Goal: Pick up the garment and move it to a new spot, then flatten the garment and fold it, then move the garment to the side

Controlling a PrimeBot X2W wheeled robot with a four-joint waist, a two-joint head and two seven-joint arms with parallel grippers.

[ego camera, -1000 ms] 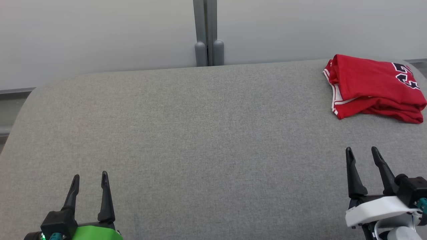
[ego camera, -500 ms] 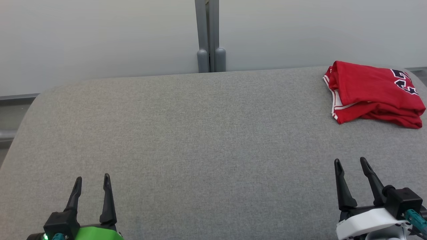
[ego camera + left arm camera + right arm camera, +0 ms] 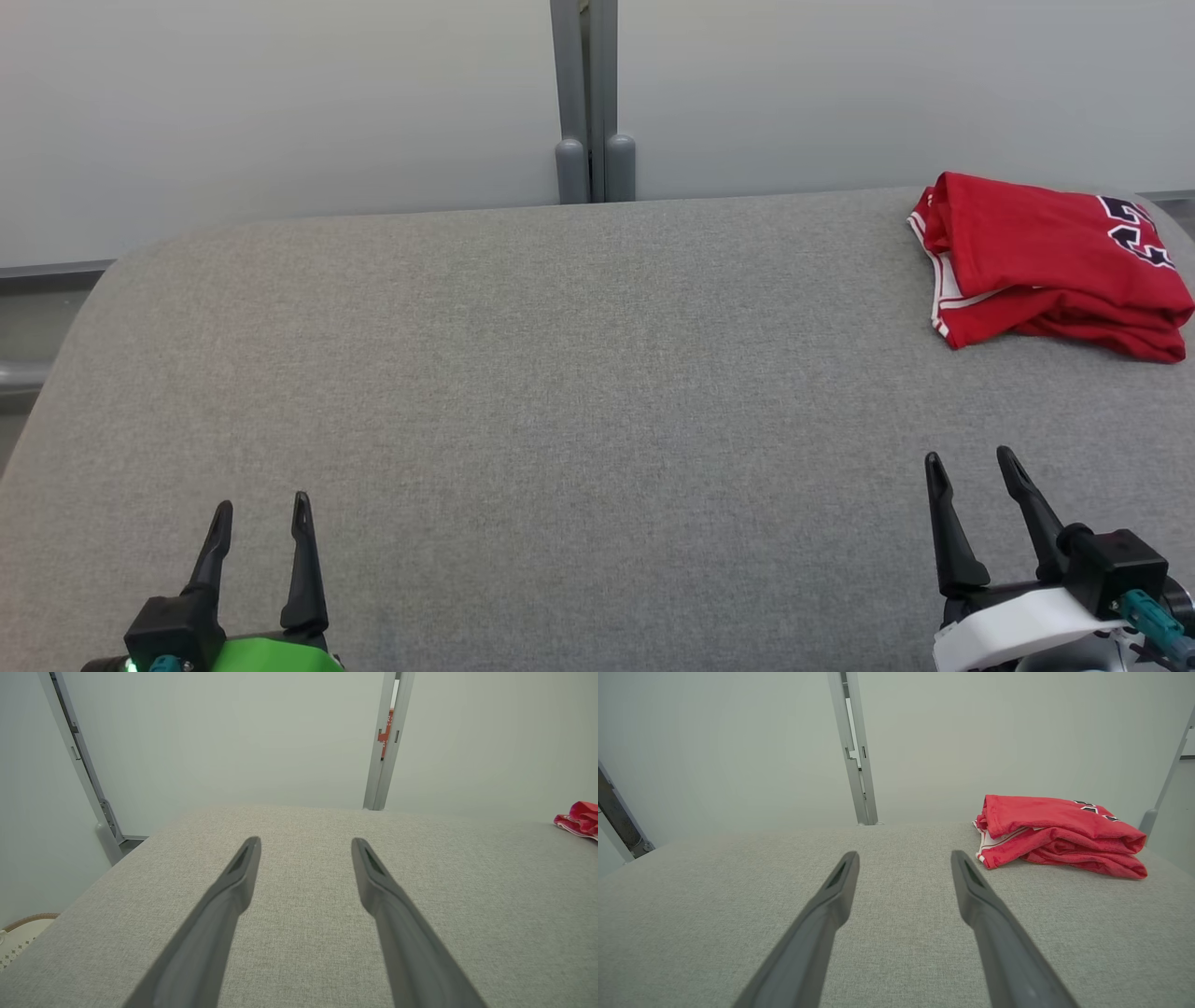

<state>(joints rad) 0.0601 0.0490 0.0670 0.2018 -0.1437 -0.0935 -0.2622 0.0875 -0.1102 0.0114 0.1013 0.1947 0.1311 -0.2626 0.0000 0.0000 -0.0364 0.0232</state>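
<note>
A folded red garment (image 3: 1046,261) with white trim and dark numerals lies at the far right of the grey table (image 3: 560,392). The right wrist view has the garment (image 3: 1059,830) ahead and to the right; a corner of the garment (image 3: 579,819) peeks in at the right edge of the left wrist view. Well short of it, my right gripper (image 3: 971,459) stands open above the near right of the table, nothing between its fingers. At the near left, my left gripper (image 3: 261,505) is open and empty too.
Pale partition walls back the table, joined by a grey post (image 3: 593,103) at the middle. A woven basket rim (image 3: 23,921) shows past the table's left edge. The table's left end curves down.
The right gripper has drawn back toward the near edge and slightly left. The head camera has shifted a little, so the garment and post sit lower in the picture.
</note>
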